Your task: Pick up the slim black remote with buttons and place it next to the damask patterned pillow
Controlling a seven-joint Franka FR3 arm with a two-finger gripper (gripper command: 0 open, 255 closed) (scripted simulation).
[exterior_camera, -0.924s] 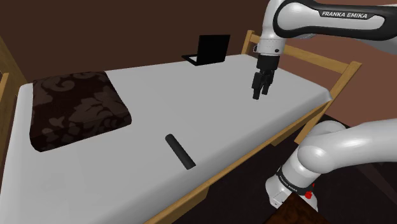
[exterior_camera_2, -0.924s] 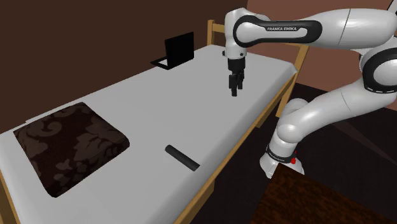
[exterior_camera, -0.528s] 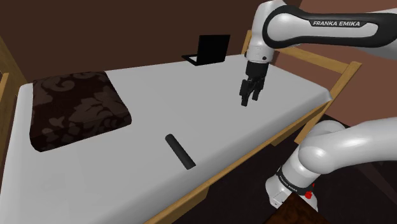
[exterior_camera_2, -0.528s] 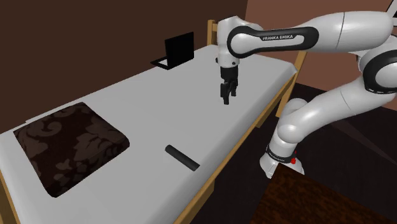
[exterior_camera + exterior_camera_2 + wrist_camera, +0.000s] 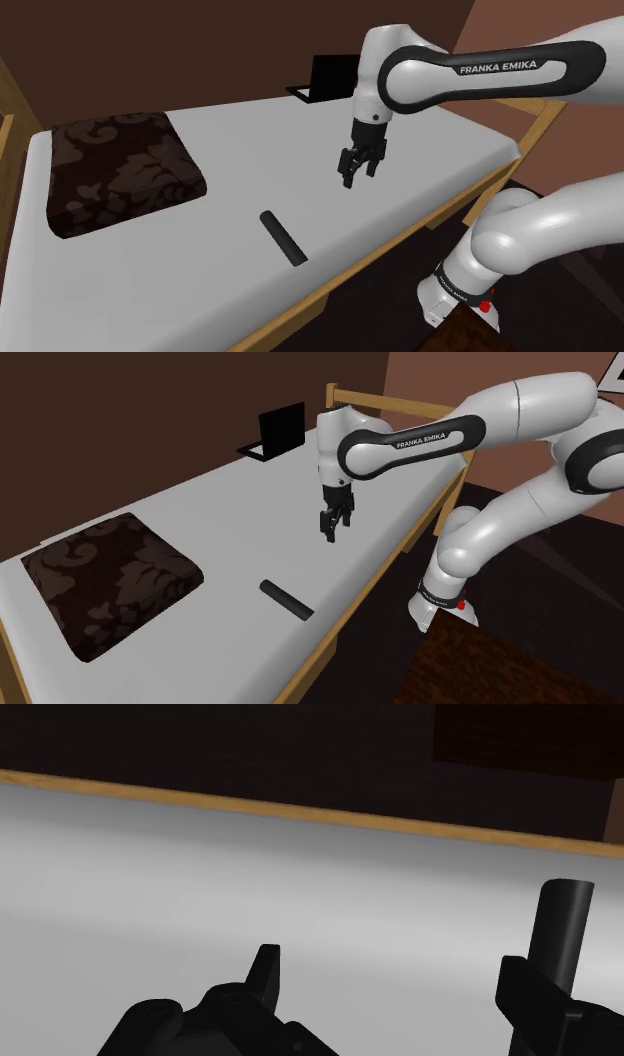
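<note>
Tool [image 5: 354, 173] hovers over the bed [image 5: 180, 270], fingers apart, nothing in them. The remote [image 5: 282, 237] lies flat below it, off toward the pillow [image 5: 115, 172], its long axis roughly crosswise to the tool's path down.

The remote [image 5: 283, 238] — slim, black, bar-shaped — lies flat and slanted on the pale bed [image 5: 250, 150], near its wooden front edge; its buttons are too small to make out. The pillow [image 5: 120, 175] (dark brown, paler damask figures) lies flat, well apart, toward the shoulder view's left.
</note>
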